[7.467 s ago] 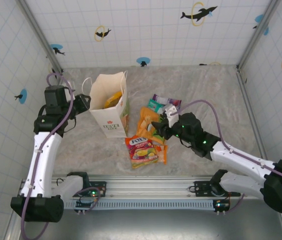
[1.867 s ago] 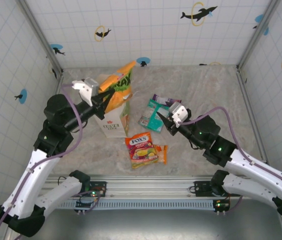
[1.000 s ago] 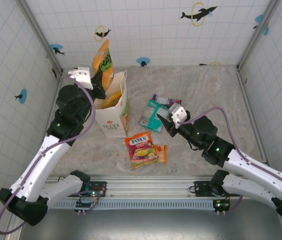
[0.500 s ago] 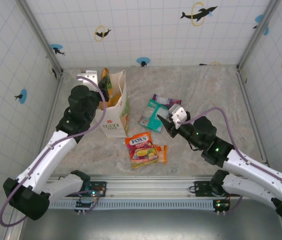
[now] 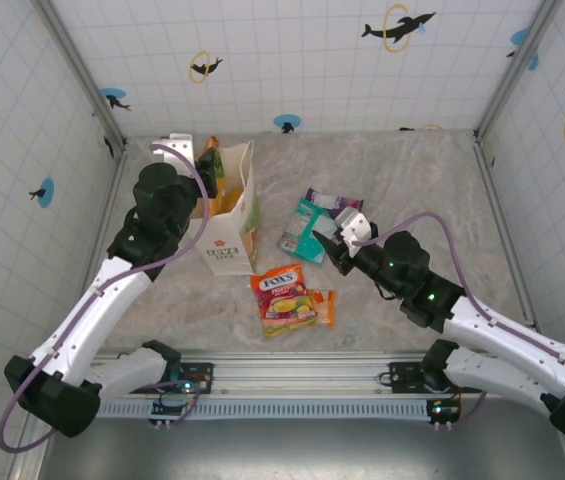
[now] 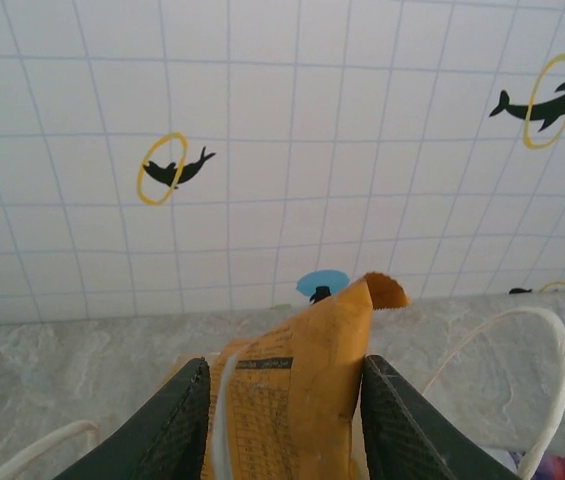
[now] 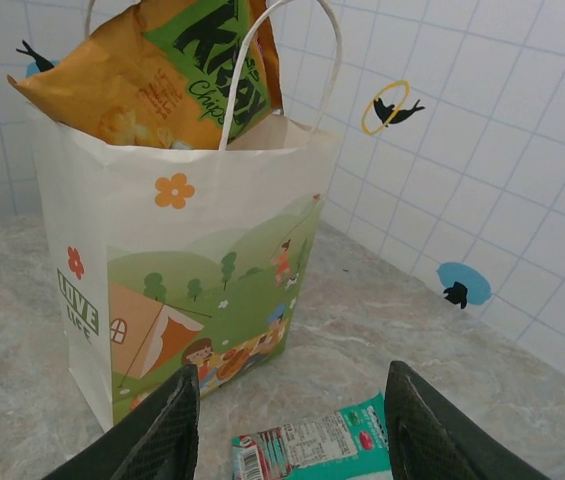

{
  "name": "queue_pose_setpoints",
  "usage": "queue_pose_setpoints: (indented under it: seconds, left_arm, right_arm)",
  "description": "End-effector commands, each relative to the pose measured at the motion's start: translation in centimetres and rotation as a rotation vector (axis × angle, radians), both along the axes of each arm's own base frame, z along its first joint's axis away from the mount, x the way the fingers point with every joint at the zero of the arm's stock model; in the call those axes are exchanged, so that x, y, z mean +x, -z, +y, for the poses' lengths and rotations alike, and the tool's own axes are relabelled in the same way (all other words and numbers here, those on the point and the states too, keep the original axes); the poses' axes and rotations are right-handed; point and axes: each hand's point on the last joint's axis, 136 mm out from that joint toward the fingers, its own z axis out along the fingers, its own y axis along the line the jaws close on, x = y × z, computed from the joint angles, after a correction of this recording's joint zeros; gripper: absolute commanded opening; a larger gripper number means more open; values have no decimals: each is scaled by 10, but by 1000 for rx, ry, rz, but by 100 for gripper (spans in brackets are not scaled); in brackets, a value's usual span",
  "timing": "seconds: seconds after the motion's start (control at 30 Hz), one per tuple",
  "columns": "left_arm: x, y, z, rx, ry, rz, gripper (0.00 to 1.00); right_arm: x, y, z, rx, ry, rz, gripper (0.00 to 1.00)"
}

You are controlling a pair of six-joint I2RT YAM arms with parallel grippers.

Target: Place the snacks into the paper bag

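- Left end effector (image 6: 284, 368) clenched on orange packet (image 6: 312, 330), which stands partly inside paper bag (image 7: 192, 250).
- Right end effector (image 7: 292, 372) spread, empty, well above teal packet (image 7: 312, 445) on worktop (image 5: 412, 180).
- Judged: packets light, glossy, slippery, crushable; pinch a sealed edge.

One paper bag (image 5: 228, 240) is standing at the far left. Six snack packets are showing. One orange-and-green packet (image 7: 152, 80) is sticking out of the bag, and one yellow packet is deeper inside. Four are lying to its right: one teal packet (image 5: 297, 232), one purple packet (image 5: 334, 199), one red FOX'S packet (image 5: 284, 296) and one small orange packet (image 5: 325, 308).
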Motion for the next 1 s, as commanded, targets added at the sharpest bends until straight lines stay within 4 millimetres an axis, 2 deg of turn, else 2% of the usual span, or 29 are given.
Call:
queue_pose_setpoints:
  seconds: [0.0, 0.1, 0.23, 0.4, 0.47, 0.53, 0.6, 0.87, 0.97]
  left_arm:
    - [1, 5, 4, -5, -35, 32, 50]
    - [5, 10, 4, 1, -48, 54, 54]
    - [10, 19, 1, 4, -45, 87, 50]
    - [12, 18, -3, -27, -20, 72, 22]
    - [11, 12, -3, -37, -14, 44, 16]
    - [10, 6, -3, -38, -4, 10, 5]
    - [8, 0, -3, -38, 1, -24, 0]
    - [0, -10, -7, 16, 54, -143, 0]
    - [-5, -5, -9, 39, 80, -209, 0]
  right_arm:
    - [-1, -14, -1, 55, -2, -28, 51]
    - [-1, -14, -3, 58, 1, -25, 51]
    - [-2, -13, -4, 63, 3, -23, 51]
    - [-2, -16, -6, 65, 5, -27, 51]
    - [-2, -15, -8, 65, 10, -28, 51]
    - [-3, -16, -9, 68, 13, -31, 51]
    - [-2, -16, -11, 70, 19, -36, 51]
    - [-1, -16, -10, 77, 17, -39, 51]
    - [0, -16, -10, 81, 18, -41, 51]
